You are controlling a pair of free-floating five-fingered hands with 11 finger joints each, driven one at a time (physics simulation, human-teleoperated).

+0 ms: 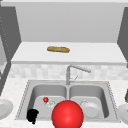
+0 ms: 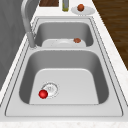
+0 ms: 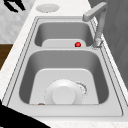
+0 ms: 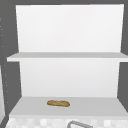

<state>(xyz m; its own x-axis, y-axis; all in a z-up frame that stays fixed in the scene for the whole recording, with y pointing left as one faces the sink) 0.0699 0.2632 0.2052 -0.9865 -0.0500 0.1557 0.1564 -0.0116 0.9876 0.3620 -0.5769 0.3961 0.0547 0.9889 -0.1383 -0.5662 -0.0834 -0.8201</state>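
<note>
My left hand [image 1: 32,115] hovers off the front-left corner of the steel double sink [image 1: 23,100] and touches nothing. Can't tell whether my fingers are wide or curled. Nearest thing is the small red ball [image 1: 45,99] on the left basin floor at the drain's edge, not picked up. A large red sphere [image 1: 67,114] sits at the front rim, centre. A white round plate [image 1: 91,109] lies in the right basin.

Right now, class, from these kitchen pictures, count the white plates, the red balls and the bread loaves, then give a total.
White plates: 3 (left counter, right basin, right counter)
Red balls: 2 (small, in the left basin; large, at the front)
Bread loaf: 1 (on the shelf)
Total: 6
</note>
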